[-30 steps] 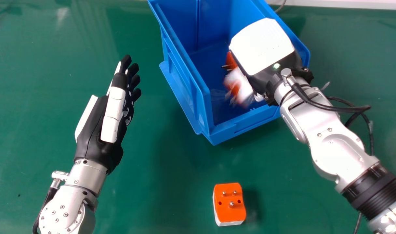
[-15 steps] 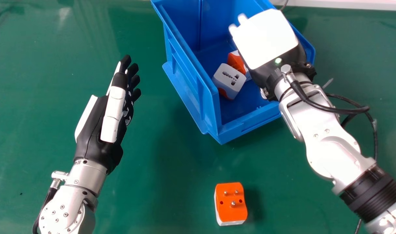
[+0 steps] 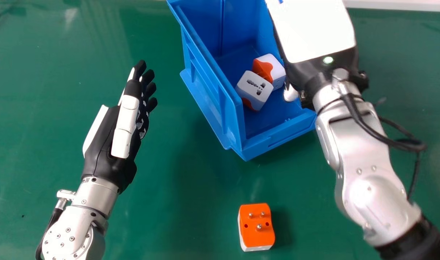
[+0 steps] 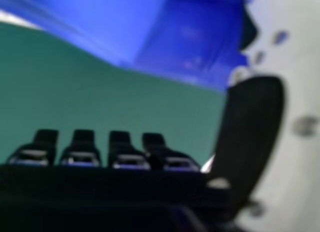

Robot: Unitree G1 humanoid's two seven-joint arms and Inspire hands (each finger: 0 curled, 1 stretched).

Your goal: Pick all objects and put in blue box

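Note:
My right hand (image 3: 314, 32) is over the right wall of the blue box (image 3: 214, 86), its back facing up. In the right hand view, that hand (image 4: 120, 152) has its fingers extended, holding nothing, with the blue box (image 4: 195, 41) beyond them. Two plug adapters lie in the box: a white one (image 3: 254, 86) with its sockets up, and an orange-and-white one (image 3: 272, 70) against it. Another orange-and-white adapter (image 3: 257, 225) rests pins up on the green table, nearer than the box. My left hand (image 3: 120, 122) is open left of the box, fingers straight and palm facing right.
Green table surface (image 3: 191, 202) lies between the left hand and the loose adapter. Black cables (image 3: 386, 139) loop beside the right wrist. A pale strip (image 3: 404, 4) runs along the table's far edge.
The white adapter, blurred beneath my right hand earlier, now lies still in the box. My right hand has risen. The box shifted slightly right. My left hand stayed put.

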